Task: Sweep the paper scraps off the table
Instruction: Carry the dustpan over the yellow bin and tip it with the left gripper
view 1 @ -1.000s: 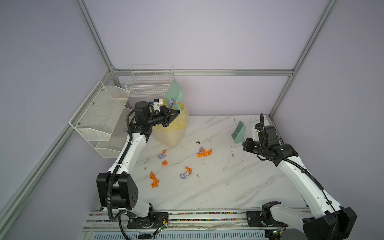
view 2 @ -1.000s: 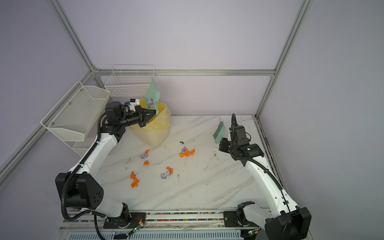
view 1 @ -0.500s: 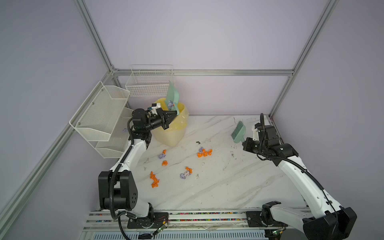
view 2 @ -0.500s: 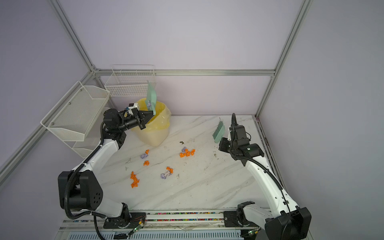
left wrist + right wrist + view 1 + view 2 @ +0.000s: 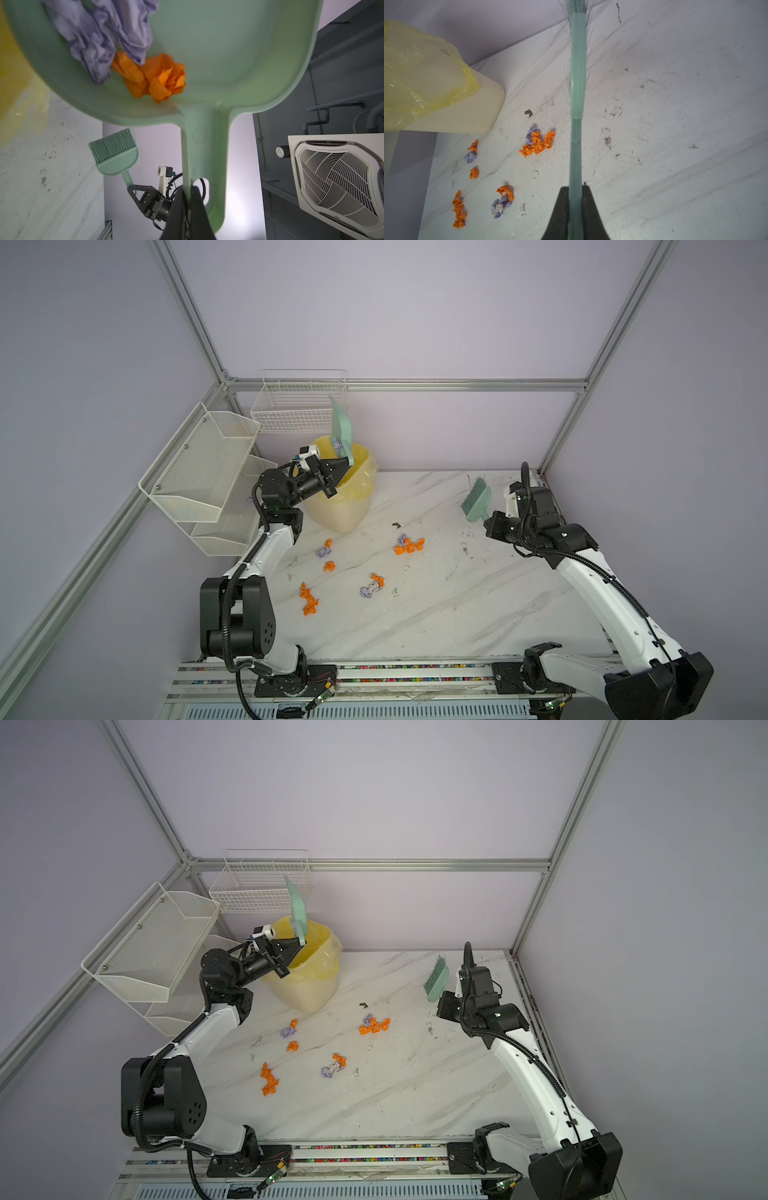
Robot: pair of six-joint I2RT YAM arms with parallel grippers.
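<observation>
The left gripper (image 5: 345, 467) is clamped on the handle of the pan (image 5: 341, 429), holding it edge-up over the bin (image 5: 340, 506) at the table's (image 5: 457, 614) 11 o'clock. A few scraps (image 5: 162, 81) (lavender and orange) rest against the pan's wall, the bin straight below them; more tilt should drop them in. The bin's contents are hidden. Other scraps (image 5: 409, 546) lie on the table at 9 o'clock from the right gripper (image 5: 487, 526), which is clamped on the raised brush (image 5: 477, 497).

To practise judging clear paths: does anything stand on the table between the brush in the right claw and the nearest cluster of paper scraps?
Nothing visible does. Between the brush, held in the right claw, and the orange-and-lavender cluster of paper scraps lies only bare, scuffed table.
</observation>
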